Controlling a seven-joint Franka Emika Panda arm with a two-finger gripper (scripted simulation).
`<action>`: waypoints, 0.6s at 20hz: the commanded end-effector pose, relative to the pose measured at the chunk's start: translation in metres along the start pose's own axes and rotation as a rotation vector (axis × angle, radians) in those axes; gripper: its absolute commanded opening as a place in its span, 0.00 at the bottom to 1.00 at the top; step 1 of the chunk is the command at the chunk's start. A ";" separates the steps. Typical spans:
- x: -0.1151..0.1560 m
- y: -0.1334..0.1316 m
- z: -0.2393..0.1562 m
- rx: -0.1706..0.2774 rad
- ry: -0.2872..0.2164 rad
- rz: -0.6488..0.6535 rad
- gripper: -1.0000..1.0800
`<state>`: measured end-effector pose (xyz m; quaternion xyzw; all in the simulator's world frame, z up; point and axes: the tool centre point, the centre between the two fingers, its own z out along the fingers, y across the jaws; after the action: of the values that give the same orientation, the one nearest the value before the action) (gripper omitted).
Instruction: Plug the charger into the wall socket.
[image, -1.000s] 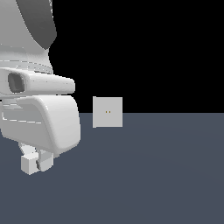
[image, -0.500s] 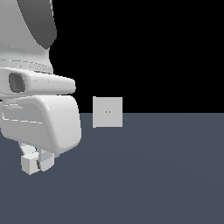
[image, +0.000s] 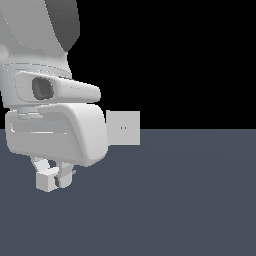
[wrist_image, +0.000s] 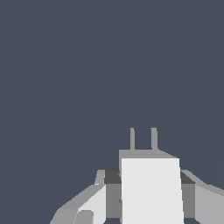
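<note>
Gripper (wrist_image: 151, 192) clamped on charger (wrist_image: 151, 192): jaws closed against both flanks of the off-white block, dark pads (wrist_image: 112, 176) pressed to its sides in the wrist view. Two short grey prongs (wrist_image: 143, 138) sticking out past the jaws, side by side, pointing away from the wrist over bare dark floor (wrist_image: 87, 65). In the exterior view, same gripper (image: 56, 176) low under the big white arm body (image: 55, 135), charger (image: 47, 180) showing as a small pale cube between the jaws, just above the floor (image: 175, 200); contact with floor not resolvable. Wall socket (image: 123, 128) upright, flat square plate, two tiny orange-brown holes at centre, well apart from the jaws: higher than them and off to the exterior view's right, its near edge partly hidden behind the arm body. Not visible in the wrist view. Prongs not resolvable in the exterior view.
</note>
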<state>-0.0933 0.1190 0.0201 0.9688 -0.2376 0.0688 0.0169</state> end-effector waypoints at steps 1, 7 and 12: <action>0.006 0.005 -0.003 0.004 0.001 -0.029 0.00; 0.025 0.020 -0.012 0.017 0.002 -0.122 0.00; 0.044 0.031 -0.021 0.029 0.003 -0.208 0.00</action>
<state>-0.0751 0.0782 0.0432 0.9864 -0.1481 0.0712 0.0111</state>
